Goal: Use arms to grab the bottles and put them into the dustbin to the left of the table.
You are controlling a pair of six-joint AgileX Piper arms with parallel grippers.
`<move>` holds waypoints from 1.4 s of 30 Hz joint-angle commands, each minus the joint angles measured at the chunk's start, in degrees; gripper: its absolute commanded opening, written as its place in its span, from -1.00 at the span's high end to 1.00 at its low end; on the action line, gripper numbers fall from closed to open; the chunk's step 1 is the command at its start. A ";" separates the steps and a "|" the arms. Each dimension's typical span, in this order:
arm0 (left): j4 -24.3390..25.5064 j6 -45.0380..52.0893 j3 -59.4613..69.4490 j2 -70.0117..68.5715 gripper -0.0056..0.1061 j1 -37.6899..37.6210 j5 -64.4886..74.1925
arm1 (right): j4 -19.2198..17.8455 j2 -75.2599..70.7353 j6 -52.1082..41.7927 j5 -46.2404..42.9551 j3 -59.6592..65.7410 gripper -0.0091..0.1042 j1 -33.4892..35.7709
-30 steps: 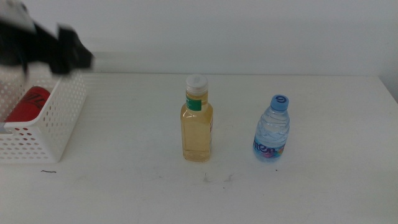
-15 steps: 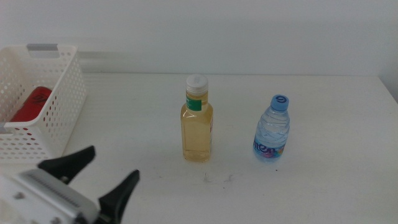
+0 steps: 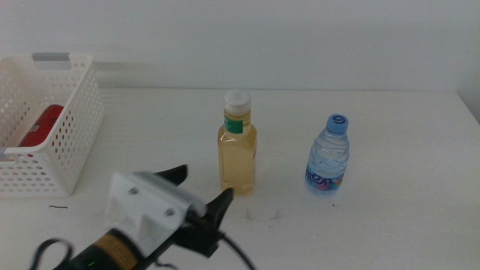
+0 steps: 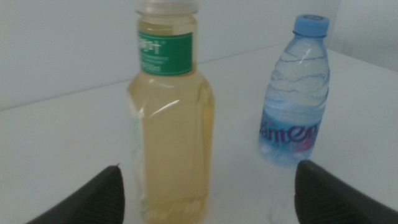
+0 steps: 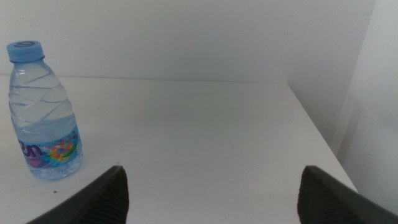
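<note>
Left hand (image 3: 201,188) open, low over the bench (image 3: 390,150), just short of the yellow bottle (image 3: 238,144). Right hand (image 5: 211,186) open, near the water bottle (image 5: 42,112). Can (image 3: 41,126) in the basket (image 3: 71,146).

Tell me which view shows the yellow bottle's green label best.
The left wrist view: the yellow bottle fills the frame and its green label is large. The middle view shows the label only as a small green patch. The right wrist view misses the bottle entirely.

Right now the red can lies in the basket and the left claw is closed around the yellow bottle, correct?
Not quite. The red can is in the basket, but the left claw is open, short of the yellow bottle, as the left wrist view shows.
</note>
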 commanded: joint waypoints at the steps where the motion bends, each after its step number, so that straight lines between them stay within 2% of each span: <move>1: 1.13 -2.12 -3.49 3.54 -0.78 -0.15 -1.39 | -0.63 -0.24 -0.42 -0.54 0.23 -0.68 -0.19; 11: -0.26 -6.34 -11.84 14.94 -0.78 -0.15 -1.20 | -0.63 -0.24 -0.42 -0.54 0.23 -0.68 -0.19; 24: -3.35 -6.34 -16.66 21.07 -0.78 0.41 -1.07 | -0.63 -0.24 -0.42 -0.54 0.23 -0.68 -0.19; 31: -2.72 -6.34 -19.50 23.67 -0.78 2.69 -0.67 | -0.63 -0.24 -0.42 -0.54 0.23 -0.68 -0.19; 39: 2.58 -9.92 -25.16 27.82 -0.78 5.02 0.63 | -0.63 -0.24 -0.42 -0.54 0.23 -0.68 -0.19; 42: 2.70 -10.61 -27.62 30.41 -0.78 5.36 0.66 | -0.63 -0.24 -0.42 -0.54 0.23 -0.68 -0.19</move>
